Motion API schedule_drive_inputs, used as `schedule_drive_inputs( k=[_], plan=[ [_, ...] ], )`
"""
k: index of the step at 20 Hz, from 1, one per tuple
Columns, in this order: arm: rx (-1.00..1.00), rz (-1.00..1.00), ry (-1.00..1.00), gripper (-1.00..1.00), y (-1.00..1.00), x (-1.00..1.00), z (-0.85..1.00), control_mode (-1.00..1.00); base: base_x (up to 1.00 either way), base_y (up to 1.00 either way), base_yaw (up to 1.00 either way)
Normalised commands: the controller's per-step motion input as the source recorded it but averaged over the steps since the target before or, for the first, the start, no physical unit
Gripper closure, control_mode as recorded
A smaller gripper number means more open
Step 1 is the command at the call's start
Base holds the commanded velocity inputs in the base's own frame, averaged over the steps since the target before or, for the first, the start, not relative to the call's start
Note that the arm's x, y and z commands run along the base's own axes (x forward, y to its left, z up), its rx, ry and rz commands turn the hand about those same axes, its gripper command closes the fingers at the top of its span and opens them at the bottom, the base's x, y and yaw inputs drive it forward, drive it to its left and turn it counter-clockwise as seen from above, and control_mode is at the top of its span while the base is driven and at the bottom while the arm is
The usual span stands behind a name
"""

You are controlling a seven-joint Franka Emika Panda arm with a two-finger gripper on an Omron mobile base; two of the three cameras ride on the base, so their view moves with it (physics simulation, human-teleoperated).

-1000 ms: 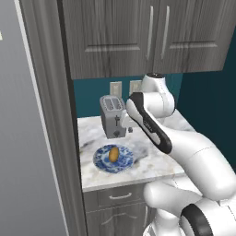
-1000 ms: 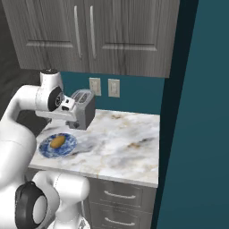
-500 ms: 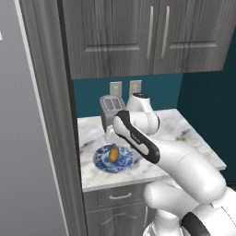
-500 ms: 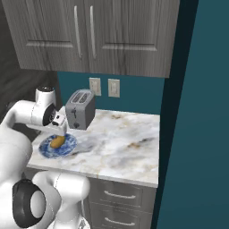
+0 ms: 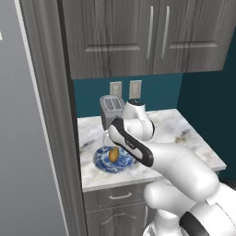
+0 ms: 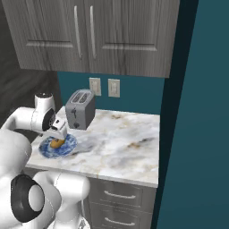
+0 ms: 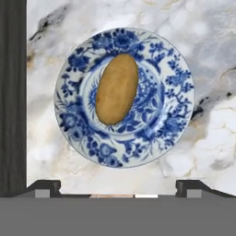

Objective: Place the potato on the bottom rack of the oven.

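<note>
The potato (image 7: 117, 89) lies on its side in the middle of a blue-and-white patterned plate (image 7: 171, 126), which sits on the marble counter (image 7: 216, 133) near its left edge, just in front of a silver toaster (image 6: 80, 108). The gripper (image 7: 118, 188) hangs right above the plate, looking straight down; its two dark fingertips (image 7: 44, 187) stand wide apart at the bottom of the hand view, with nothing between them. In the left base view the potato (image 5: 113, 154) peeks out beside the forearm, and in the right base view the hand hovers close over the plate (image 6: 46, 151). The grasp looks not yet begun. The potato's long axis runs slightly tilted in the hand view, and its centre sits a little off the midline between the tips, so a straight descent may catch it unevenly. A smooth oval skin could then squirt out sideways as the fingers close, rolling across the plate or off toward the tall dark panel (image 7: 12, 92) at the counter's side. Pushing down too far could also tip or skid the plate.
</note>
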Motion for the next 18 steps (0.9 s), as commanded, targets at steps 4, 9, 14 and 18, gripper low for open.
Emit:
schedule_drive_inputs(
  k=[4, 9, 14, 18],
  plan=[
    [-0.13, -0.03, 0.05, -1.0, 0.0, 0.29, -0.26, -1.0, 0.0, 0.0, 0.0],
    [-0.09, -0.01, 0.01, -1.0, 0.07, 0.39, -0.28, -1.0, 0.0, 0.0, 0.0],
    [-0.01, 0.0, 0.0, -1.0, 0.21, 0.21, -0.18, -1.0, 0.0, 0.0, 0.0],
    [0.0, 0.0, 0.01, -1.0, 0.06, 0.06, -0.22, -1.0, 0.0, 0.0, 0.0]
  ],
)
